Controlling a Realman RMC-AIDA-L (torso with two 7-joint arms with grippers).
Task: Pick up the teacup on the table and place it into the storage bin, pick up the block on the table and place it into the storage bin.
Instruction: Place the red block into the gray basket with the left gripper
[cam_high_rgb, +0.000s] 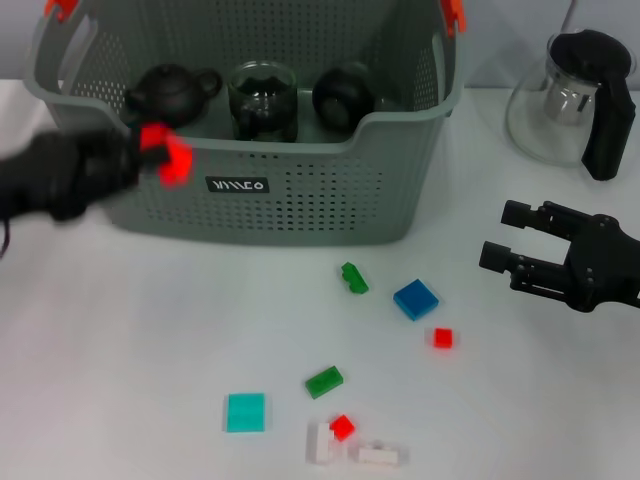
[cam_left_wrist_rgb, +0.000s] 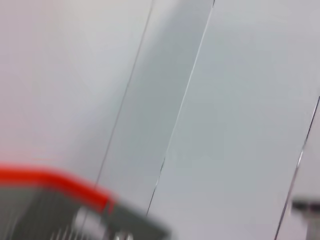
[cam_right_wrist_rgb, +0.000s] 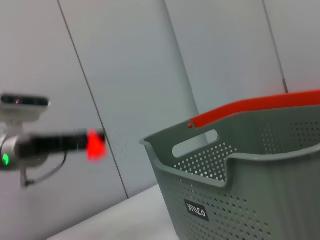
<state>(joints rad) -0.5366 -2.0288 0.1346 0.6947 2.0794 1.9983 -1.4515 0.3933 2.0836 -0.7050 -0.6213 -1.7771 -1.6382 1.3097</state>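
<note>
The grey perforated storage bin (cam_high_rgb: 300, 205) stands at the back centre, and it also shows in the right wrist view (cam_right_wrist_rgb: 260, 165). Inside it sit a black teapot (cam_high_rgb: 168, 92), a glass cup (cam_high_rgb: 262, 100) and a round black teacup (cam_high_rgb: 343, 93). My left gripper (cam_high_rgb: 155, 152) hovers at the bin's front left corner, shut on a red block (cam_high_rgb: 172, 160). The right wrist view shows that block (cam_right_wrist_rgb: 95, 145) held in the air beside the bin. My right gripper (cam_high_rgb: 500, 235) hangs open over the table at the right, holding nothing.
Loose blocks lie in front of the bin: green (cam_high_rgb: 353, 277), blue (cam_high_rgb: 416, 298), red (cam_high_rgb: 443, 338), green (cam_high_rgb: 324, 381), teal (cam_high_rgb: 245, 411), red (cam_high_rgb: 342, 427) and white (cam_high_rgb: 383, 455). A glass pitcher with a black handle (cam_high_rgb: 565, 100) stands at the back right.
</note>
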